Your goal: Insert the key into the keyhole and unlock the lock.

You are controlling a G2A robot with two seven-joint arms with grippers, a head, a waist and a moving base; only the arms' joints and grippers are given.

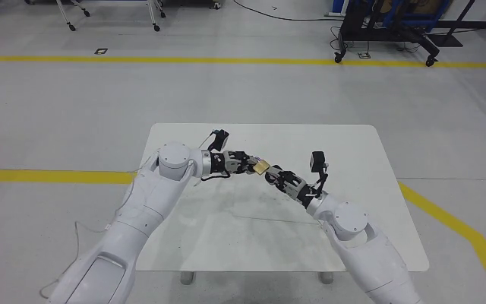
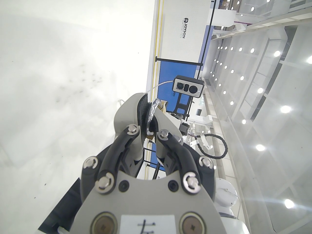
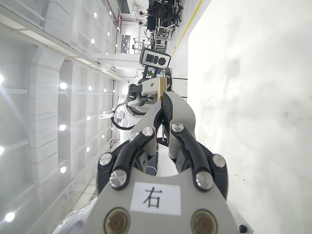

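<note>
Two arms are meeting above the middle of the white worktop [image 1: 342,152] as I am watching from the remote station, with the brass lock [image 1: 260,166] hanging in the air between them, clear of the surface. Much is being hidden from me: the left tool [image 1: 247,164] is clamping shut on the lock, and from its wrist camera only a silvery loop of shackle [image 2: 153,112] and slivers of brass are peeking past the fingers [image 2: 136,113]. The right tool [image 1: 275,175] is likewise pinching shut, gripping a thin edge of metal that I am taking for the key [image 3: 162,135], nearly all of it buried between the pads. Just beyond those fingertips the lock [image 3: 160,87] is showing edge-on. From above, its long axis is running across the line from one tool to the other. I am unable to tell whether the key is sitting in the keyhole.
</note>
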